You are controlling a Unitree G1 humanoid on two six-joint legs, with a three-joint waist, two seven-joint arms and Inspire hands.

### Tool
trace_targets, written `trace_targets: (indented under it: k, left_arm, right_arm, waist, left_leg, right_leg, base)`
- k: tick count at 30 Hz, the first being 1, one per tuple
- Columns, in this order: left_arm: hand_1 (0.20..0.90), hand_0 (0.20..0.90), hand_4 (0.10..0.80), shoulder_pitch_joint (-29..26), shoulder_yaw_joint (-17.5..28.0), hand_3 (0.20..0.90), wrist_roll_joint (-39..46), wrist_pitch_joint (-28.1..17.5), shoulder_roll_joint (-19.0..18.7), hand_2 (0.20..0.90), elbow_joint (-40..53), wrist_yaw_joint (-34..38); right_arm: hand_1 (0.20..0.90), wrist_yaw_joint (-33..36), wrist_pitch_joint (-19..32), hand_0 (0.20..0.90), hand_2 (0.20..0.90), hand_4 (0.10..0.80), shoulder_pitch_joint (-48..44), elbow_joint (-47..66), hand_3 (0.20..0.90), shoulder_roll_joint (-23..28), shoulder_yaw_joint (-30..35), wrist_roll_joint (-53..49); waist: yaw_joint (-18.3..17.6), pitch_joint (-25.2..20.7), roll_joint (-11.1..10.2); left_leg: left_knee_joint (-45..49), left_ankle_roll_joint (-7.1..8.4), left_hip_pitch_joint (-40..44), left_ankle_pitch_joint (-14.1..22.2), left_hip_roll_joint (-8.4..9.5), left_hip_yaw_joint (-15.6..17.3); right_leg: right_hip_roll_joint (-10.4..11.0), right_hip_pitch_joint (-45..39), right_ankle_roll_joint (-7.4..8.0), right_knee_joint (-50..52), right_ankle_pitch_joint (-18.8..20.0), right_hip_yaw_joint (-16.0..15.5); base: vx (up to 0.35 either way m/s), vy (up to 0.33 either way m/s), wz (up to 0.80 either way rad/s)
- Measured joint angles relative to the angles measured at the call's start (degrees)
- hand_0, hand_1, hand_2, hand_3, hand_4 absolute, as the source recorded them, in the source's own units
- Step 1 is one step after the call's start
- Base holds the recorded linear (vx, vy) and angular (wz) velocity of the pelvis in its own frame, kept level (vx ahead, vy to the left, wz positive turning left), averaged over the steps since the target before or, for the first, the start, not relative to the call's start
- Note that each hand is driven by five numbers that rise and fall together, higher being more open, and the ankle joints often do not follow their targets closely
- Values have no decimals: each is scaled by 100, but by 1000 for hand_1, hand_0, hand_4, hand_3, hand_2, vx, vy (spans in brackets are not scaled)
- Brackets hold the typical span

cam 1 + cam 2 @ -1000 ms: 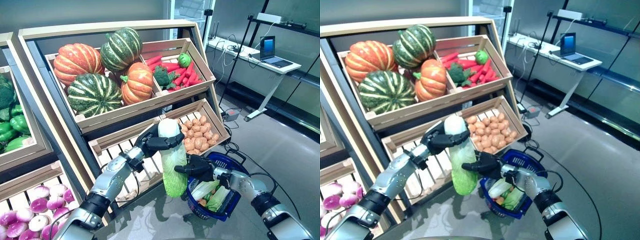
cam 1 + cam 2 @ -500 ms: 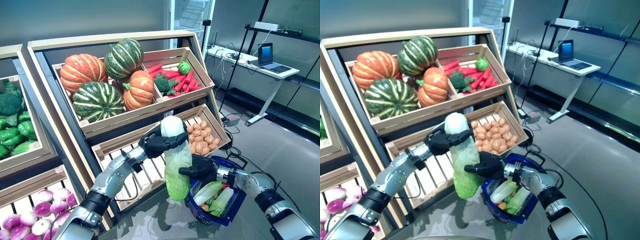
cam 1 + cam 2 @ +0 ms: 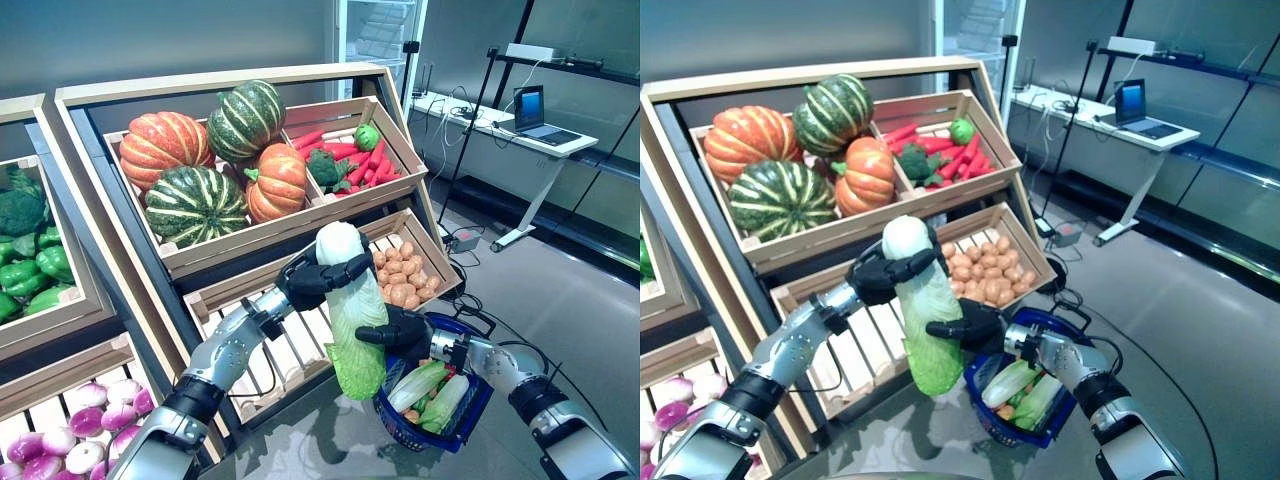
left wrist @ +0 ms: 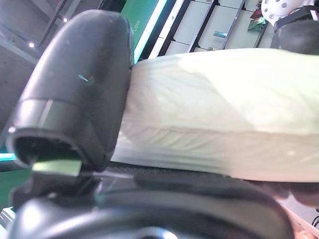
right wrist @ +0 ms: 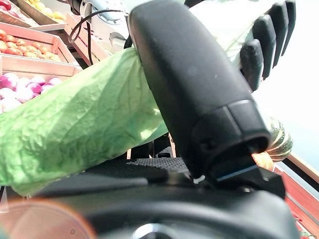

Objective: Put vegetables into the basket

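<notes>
Left eye view, frame centre: I see the left hand (image 3: 318, 277) curled around the white stem end of a long pale-green napa cabbage (image 3: 356, 330), held upright. My right hand (image 3: 397, 330) wraps its leafy middle. Both sit just left of the blue plastic basket (image 3: 470, 410), lower right, which holds greens.

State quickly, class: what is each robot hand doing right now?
Left hand: shut on the napa cabbage, near its white end.
Right hand: shut on the same cabbage, lower down.
</notes>
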State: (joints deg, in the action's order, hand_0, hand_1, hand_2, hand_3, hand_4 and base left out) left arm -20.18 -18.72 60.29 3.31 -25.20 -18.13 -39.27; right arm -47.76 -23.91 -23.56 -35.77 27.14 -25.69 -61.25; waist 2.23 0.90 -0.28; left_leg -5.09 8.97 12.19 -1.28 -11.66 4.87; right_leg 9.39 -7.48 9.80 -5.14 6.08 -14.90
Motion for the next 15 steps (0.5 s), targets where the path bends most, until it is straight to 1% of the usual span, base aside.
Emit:
trace_targets:
  k: [1,2,8,9,15]
  left_arm:
    - [582,582,588,0,1,582,7,-2,1,582,0,0]
    - [900,900,800,0,3,900,10,-2,-1,900,0,1]
    - [900,900,800,0,4,900,5,-39,-11,900,-1,2]
    - [900,900,800,1,37,900,-3,-48,-67,900,-1,5]
    - [900,900,800,4,40,900,-205,-53,-89,900,-2,76]
  right_arm:
    - [300,1,0,300,300,400,0,2,300,0,0,-1]
    - [300,2,0,300,300,400,0,3,300,0,0,-2]
    - [300,23,0,300,300,400,0,3,300,8,1,-11]
    - [300,26,0,300,300,400,3,4,300,11,1,-12]
    - [300,91,1,300,300,400,67,4,300,-9,25,-17]
  waist:
    - [0,-3,4]
    - [0,-5,7]
    - [-3,-13,4]
    - [-6,-24,3]
    - [-76,-27,0]
  left_leg:
    - [0,0,0,0,0,1]
    - [0,0,-2,0,0,1]
    - [0,-2,-31,1,0,22]
    - [0,-1,-50,1,2,28]
    - [0,-2,-57,2,2,51]
  right_leg:
    - [0,1,0,0,0,0]
    - [0,3,0,0,0,1]
    - [-1,49,0,0,1,23]
    - [-2,77,0,1,3,35]
    - [-6,102,3,1,4,61]
  base:
    - [0,0,0]
    - [0,0,0]
    - [-2,1,-1]
    - [-12,-1,-5]
    - [-2,-1,-1]
